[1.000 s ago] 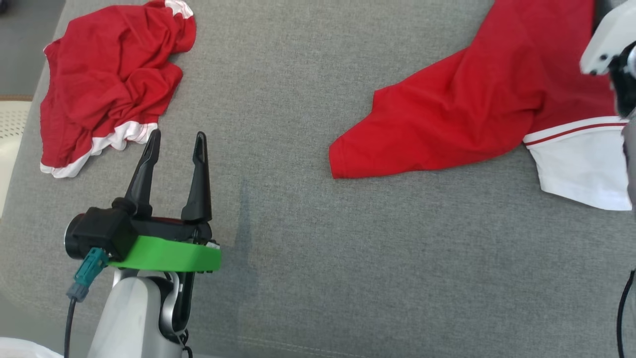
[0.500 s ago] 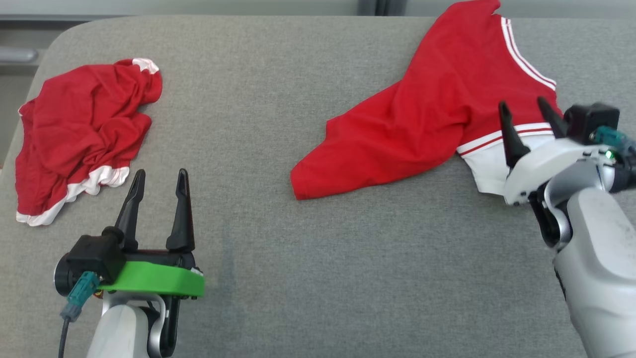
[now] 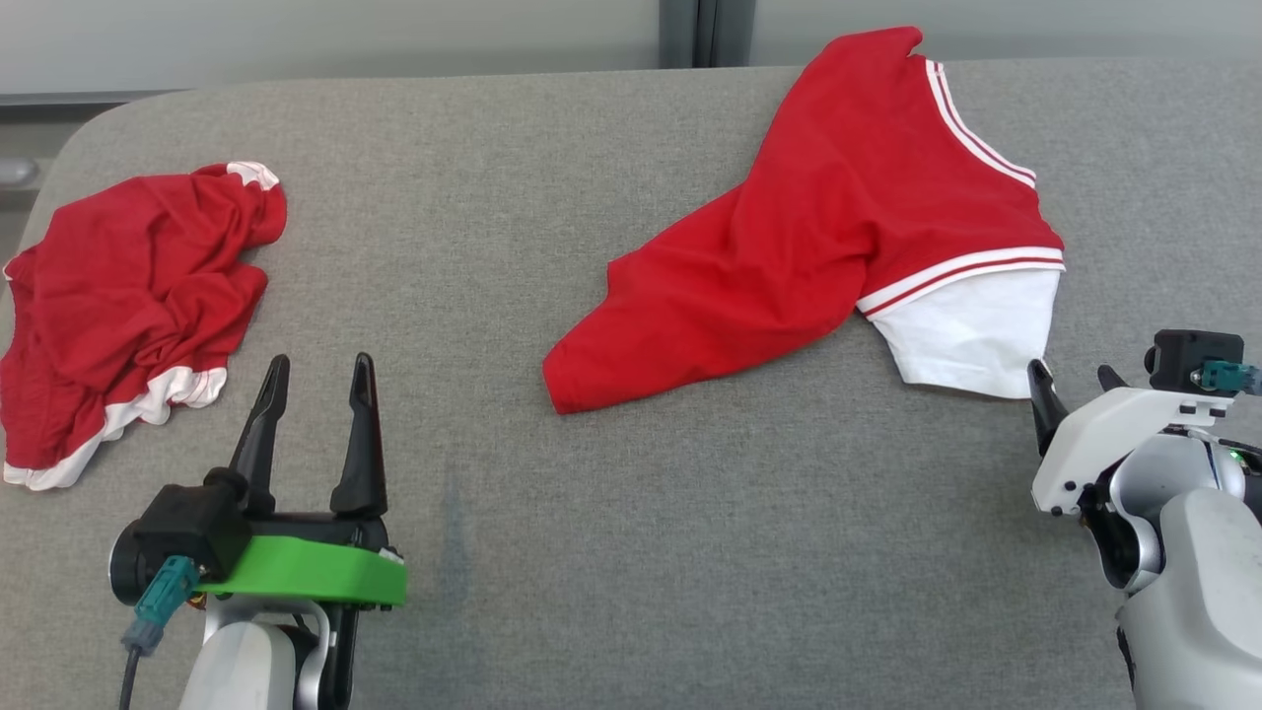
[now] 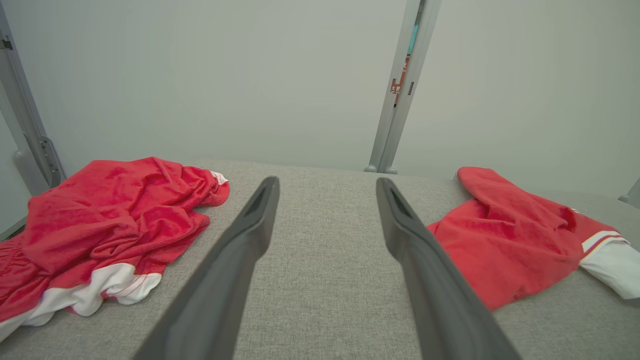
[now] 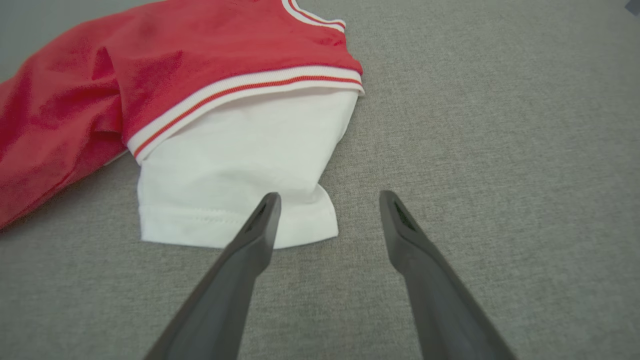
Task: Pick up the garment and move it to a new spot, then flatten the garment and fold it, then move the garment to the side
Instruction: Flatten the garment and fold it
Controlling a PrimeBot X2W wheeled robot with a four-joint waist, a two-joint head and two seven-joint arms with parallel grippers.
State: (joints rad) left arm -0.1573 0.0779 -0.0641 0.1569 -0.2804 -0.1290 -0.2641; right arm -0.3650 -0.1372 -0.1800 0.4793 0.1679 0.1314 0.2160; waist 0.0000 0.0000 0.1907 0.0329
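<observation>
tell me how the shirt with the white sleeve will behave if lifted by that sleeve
Probably floppy: the red shirt lies in soft folds, so lifted by its white sleeve the body would likely hang and trail. It looks thin and light for the open right gripper. Pushed on the woven grey surface, it would likely bunch rather than slide.

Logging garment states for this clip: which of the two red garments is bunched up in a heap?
The left garment, near the left hand; the right garment lies spread out, its white sleeve showing.
</observation>
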